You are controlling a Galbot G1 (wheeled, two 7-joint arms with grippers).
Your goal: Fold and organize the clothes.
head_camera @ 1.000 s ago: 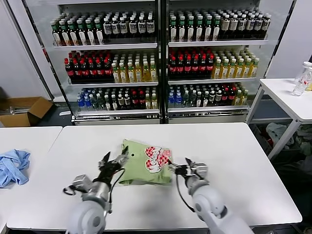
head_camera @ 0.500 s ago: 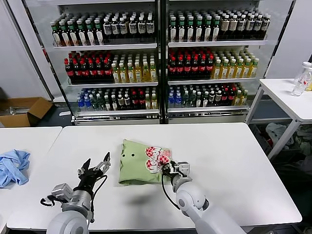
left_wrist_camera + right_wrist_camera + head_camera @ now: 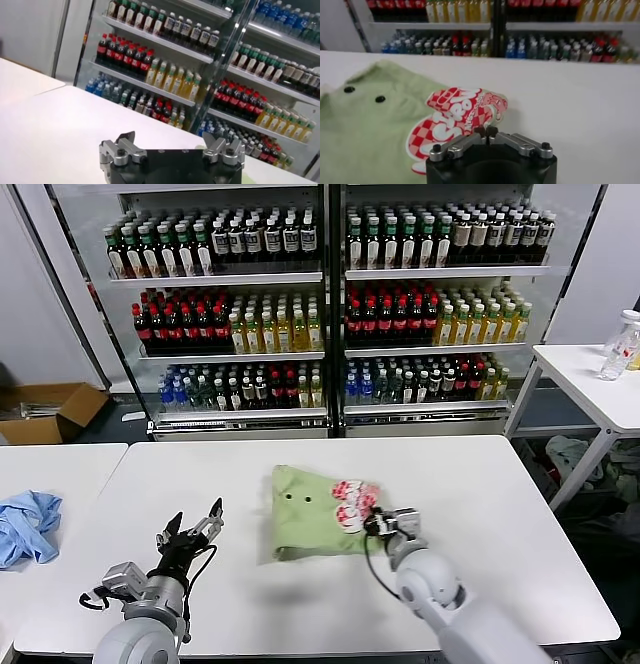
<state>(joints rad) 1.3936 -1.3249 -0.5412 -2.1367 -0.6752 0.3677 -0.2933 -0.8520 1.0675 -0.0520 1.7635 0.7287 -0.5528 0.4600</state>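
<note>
The light green T-shirt (image 3: 310, 519) lies folded in the middle of the white table (image 3: 480, 484). Its red-and-white graphic and two small dark dots face up. It also shows in the right wrist view (image 3: 370, 115). My right gripper (image 3: 378, 524) is at the shirt's right edge, shut on the fabric by the graphic, with its fingertips together (image 3: 485, 132). My left gripper (image 3: 190, 534) is open and empty above bare table, well left of the shirt. Its fingers are spread wide in the left wrist view (image 3: 171, 142).
A light blue cloth (image 3: 25, 524) lies on the neighbouring table at the far left. Glass-door drink fridges (image 3: 330, 304) stand behind the table. A small white table with bottles (image 3: 590, 384) is at the right. A cardboard box (image 3: 45, 409) sits on the floor at the left.
The T-shirt has slid to the right across the table with my right gripper at its edge. My left gripper drew back left from the shirt and now holds still.
</note>
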